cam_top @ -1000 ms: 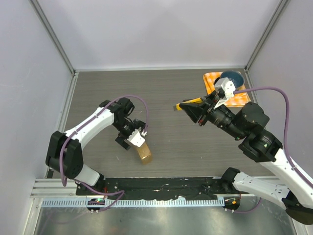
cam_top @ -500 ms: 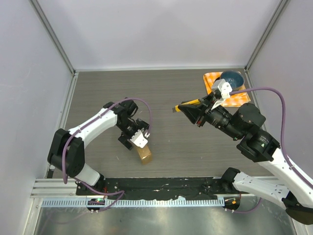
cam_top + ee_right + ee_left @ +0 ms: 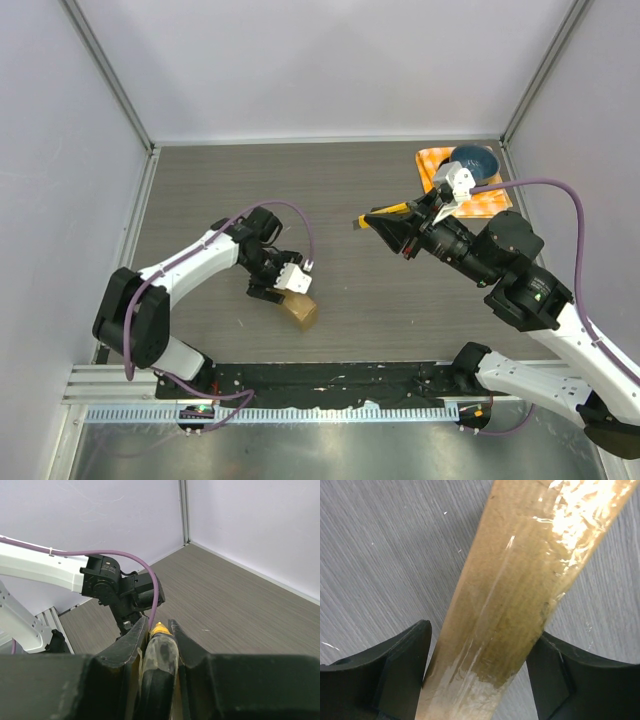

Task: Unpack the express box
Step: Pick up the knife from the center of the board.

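Note:
The express box, a small brown taped carton, sits on the table near the front, left of centre. My left gripper comes down on it from the far-left. In the left wrist view the box fills the gap and both black fingers press its sides, so the gripper is shut on it. My right gripper hovers right of centre, pointing left. It is shut on a yellow tool with a grey tip. In the right wrist view that tool lies between the jaws of the right gripper.
A blue bowl rests on an orange checked cloth in the far right corner. Pale walls enclose the table on three sides. A metal rail runs along the near edge by the arm bases.
My left gripper came down slightly, turned and narrowed onto the box, which turned and shifted a little right. The right arm holds still with its tool.

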Tool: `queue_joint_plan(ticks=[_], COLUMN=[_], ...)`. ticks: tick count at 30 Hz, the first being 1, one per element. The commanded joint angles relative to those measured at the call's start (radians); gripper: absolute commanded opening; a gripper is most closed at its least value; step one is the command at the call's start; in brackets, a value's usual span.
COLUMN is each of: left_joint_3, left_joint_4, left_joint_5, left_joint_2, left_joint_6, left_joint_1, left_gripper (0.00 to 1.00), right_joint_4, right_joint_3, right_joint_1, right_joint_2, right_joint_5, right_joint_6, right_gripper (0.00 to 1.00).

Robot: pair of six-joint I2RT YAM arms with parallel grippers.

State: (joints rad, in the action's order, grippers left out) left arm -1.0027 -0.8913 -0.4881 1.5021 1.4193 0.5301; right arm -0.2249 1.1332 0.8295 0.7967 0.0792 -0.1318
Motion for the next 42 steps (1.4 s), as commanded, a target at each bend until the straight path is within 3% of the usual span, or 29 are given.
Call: queue_joint_plan(ticks=[1, 3, 6, 9, 15, 34, 42], left_joint_3=[0.022, 0.035, 0.049, 0.056, 0.096, 0.107, 0.213], left_joint_4=[0.083, 0.110, 0.111, 0.095, 0.086, -0.020, 0.078], left_joint_5=[0.000, 0.008, -0.007, -0.023, -0.039, -0.290, -0.331], left_joint_2=[-0.062, -0.094, -0.129, -0.152, -0.210, -0.152, -0.177], left_joint_6=[-0.247, -0.395, -0.489, -0.534, -0.551, -0.376, -0.376], left_joint_1=[0.011, 0.021, 0.024, 0.024, -0.005, -0.324, -0.337], left_gripper=[0.75, 0.72, 0.81, 1.00, 1.00, 1.00, 1.00], right_joint_4=[0.052, 0.044, 0.038, 0.038, 0.027, 0.021, 0.027], right_joint_3=[0.003, 0.005, 0.008, 0.007, 0.016, 0.046, 0.065], right_joint_1=[0.002, 0.002, 0.002, 0.002, 0.002, 0.003, 0.002], right_joint_2=[-0.008, -0.001, 0.012, 0.024, 0.042, 0.096, 0.127], right_joint_5=[-0.015, -0.021, -0.022, -0.024, -0.021, -0.003, 0.014], right_joint_6=[0.001, 0.012, 0.017, 0.018, 0.027, 0.018, 0.011], right_gripper=[0.01, 0.01, 0.01, 0.01, 0.01, 0.01, 0.01])
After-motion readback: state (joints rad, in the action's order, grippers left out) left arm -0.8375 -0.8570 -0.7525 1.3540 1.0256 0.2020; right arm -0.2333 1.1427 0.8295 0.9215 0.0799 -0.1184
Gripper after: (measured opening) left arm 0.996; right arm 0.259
